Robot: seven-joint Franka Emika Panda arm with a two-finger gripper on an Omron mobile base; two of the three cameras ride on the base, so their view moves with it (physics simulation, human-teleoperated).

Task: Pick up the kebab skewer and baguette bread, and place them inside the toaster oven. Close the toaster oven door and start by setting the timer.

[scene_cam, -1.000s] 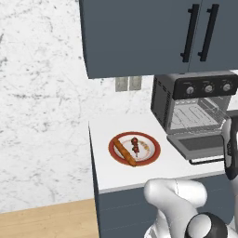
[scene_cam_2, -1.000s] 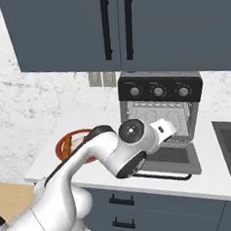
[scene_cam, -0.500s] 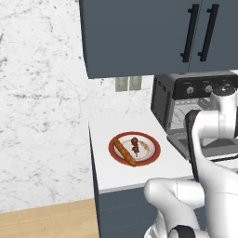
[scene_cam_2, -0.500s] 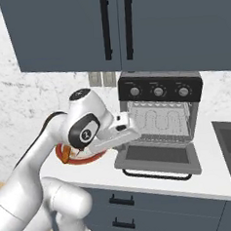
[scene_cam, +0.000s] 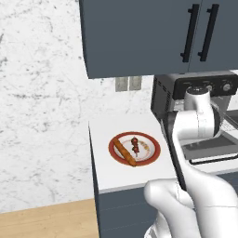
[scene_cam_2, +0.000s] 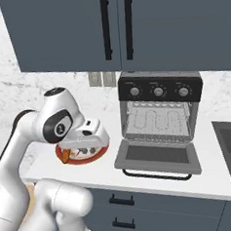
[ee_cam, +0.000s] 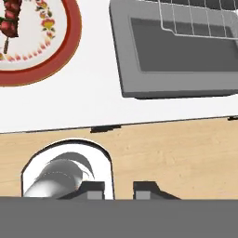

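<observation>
The robot's two-finger gripper (ee_cam: pixel 118 188) hangs over the front edge of the white counter (ee_cam: pixel 88 100). Its two small dark finger tips stand a little apart with nothing between them, so it is let go and holds nothing.

Just ahead of the gripper and off to one side sits the round white plate with a red rim (scene_cam: pixel 134 148). The food is on that plate. The kebab skewer (scene_cam: pixel 135 145), a thin stick with small dark red and brown chunks, lies in the middle. Its long way runs from the near rim toward the wall. The baguette bread (scene_cam: pixel 124 152), a slim orange-brown loaf, lies just beside the skewer, on the side away from the oven. Its long way slants from the back of the plate down to the near rim.

I think the step now is to reach for the skewer. To do it well, the hand should move over the plate, turn so its fingers close across the thin stick, and come straight down without bumping the bread.

Further on the other side is the dark grey toaster oven (scene_cam_2: pixel 160 109). Its glass toaster oven door (scene_cam_2: pixel 158 156) lies open and flat on the counter.
</observation>
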